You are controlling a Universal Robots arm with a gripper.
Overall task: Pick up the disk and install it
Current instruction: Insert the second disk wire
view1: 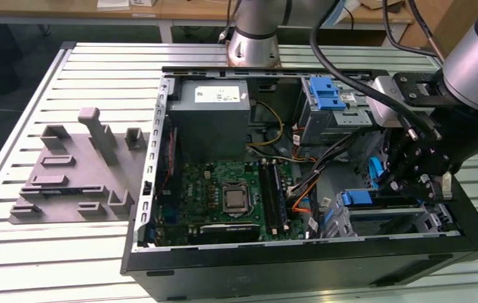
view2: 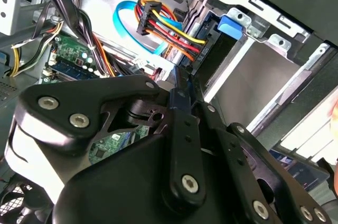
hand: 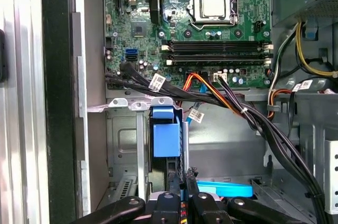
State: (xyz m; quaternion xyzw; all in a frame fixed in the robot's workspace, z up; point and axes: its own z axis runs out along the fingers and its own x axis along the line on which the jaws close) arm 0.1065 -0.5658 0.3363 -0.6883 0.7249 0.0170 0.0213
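The end effector (view1: 414,180) stood inside the open computer case (view1: 306,265), at the exterior view's right, low over the near drive cage (view1: 390,218). The disk (hand: 166,139) sat edge-up in that cage, its blue bracket tab showing at the cage mouth in the first wrist view and as a blue tab (view2: 234,25) in the second wrist view. The end effector's black fingers (hand: 170,203) were drawn close together directly beside the disk's edge; whether they clamped it or merely touched it could not be told. A flat blue cable (hand: 224,188) lay just beside the fingers. In the exterior view the motherboard (view1: 226,196) occupied the case floor to the left of the cage, with the grey power-supply box (view1: 213,120) beyond it at the far side. A second cage with a blue latch (view1: 331,98) stood at the far right of the case. A grey moulded fixture (view1: 74,170) rested on the slatted bench (view1: 19,126), close beside the case on the left.
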